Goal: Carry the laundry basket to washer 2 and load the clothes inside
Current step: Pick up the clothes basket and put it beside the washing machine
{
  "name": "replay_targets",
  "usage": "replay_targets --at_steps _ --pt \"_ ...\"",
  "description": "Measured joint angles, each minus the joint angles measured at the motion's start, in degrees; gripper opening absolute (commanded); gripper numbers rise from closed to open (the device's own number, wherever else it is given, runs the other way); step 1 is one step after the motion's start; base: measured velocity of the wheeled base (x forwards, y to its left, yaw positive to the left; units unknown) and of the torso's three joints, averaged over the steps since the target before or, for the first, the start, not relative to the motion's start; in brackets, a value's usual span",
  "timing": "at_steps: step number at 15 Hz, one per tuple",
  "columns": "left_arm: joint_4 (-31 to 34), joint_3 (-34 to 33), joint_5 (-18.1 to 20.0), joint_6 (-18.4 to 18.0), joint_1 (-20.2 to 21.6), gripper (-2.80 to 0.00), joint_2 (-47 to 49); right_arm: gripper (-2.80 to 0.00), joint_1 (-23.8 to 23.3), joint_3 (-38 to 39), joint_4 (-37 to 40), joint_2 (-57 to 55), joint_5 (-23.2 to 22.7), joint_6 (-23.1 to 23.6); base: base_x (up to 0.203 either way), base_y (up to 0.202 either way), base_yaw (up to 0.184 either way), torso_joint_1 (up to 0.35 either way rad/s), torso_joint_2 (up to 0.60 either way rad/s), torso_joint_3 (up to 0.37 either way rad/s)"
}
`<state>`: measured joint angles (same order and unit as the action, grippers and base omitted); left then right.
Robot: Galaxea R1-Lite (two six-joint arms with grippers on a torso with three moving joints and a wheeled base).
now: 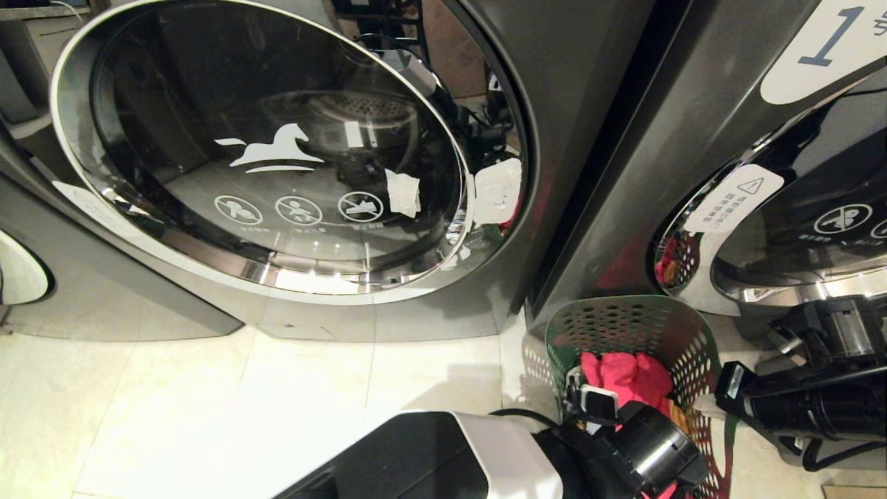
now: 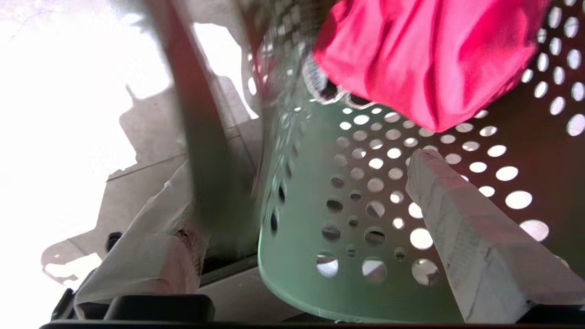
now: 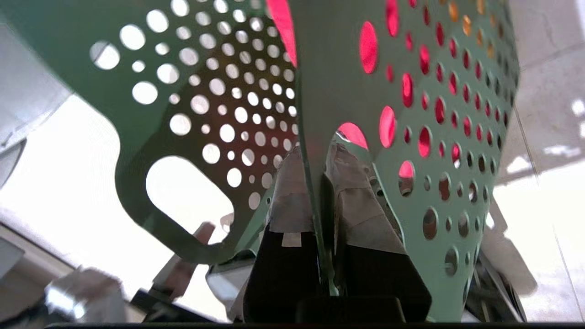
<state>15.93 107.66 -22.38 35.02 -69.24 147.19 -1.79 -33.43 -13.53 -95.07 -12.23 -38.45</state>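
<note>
Your right gripper (image 3: 320, 183) is clamped shut on the wall of the laundry basket (image 1: 624, 326); in the right wrist view its two taped fingers (image 3: 292, 196) pinch the green plastic between them, one on each side, low in the middle of the frame. In the head view that arm comes in from the right edge, at the lower right of the frame, and meets the basket's right-hand rim.

Your left gripper (image 2: 315, 242) stands wide open and holds nothing. In the left wrist view one taped finger (image 2: 475, 242) lies inside the basket, at the lower right of the frame, against the holed wall, while the other (image 2: 141, 256) is outside it at the lower left; the wall's edge runs between them. In the head view this gripper sits at the bottom centre-right, at the basket's near-left rim.

You can see the clothes (image 1: 627, 378) inside the basket: a pink-red garment on top, with a sliver of orange just at its right edge. The basket rests on the pale tiled floor (image 1: 208, 416) at the lower right of the head view, just in front of the gap between two dark grey washers. The big washer door (image 1: 263, 152) with the white horse logo fills the upper left. The machine marked 1 (image 1: 818, 41) is at the upper right.
</note>
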Motion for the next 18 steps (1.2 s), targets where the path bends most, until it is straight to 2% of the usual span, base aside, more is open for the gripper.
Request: replay_targets --at_steps 2,8,11,15,18 --pt "0.9 0.0 -0.5 0.0 0.4 0.00 -0.1 -2.80 -0.3 1.6 -5.5 -2.3 0.1 0.2 0.000 0.000 0.000 0.000 0.00 0.000" --pt "3.3 -0.1 -5.3 0.6 2.9 0.00 -0.2 -2.80 -0.4 4.1 -11.0 -7.3 -0.2 0.3 0.000 0.000 0.000 0.000 0.00 0.000" --pt "3.3 -0.1 -5.4 1.4 4.2 0.00 -0.2 -2.80 -0.5 5.4 -15.0 -9.9 -0.1 1.7 0.000 0.000 0.000 0.000 0.00 0.000" --pt "3.4 -0.1 -5.3 3.6 6.6 0.00 -0.4 -2.80 -0.6 5.6 -15.0 -10.7 -0.4 1.9 0.000 0.000 0.000 0.000 0.00 0.000" --pt "3.4 -2.2 -4.9 3.8 9.0 0.00 -2.7 -2.80 -0.7 5.3 -14.9 -10.9 -0.4 1.9 0.000 0.000 0.000 0.000 0.00 0.000"
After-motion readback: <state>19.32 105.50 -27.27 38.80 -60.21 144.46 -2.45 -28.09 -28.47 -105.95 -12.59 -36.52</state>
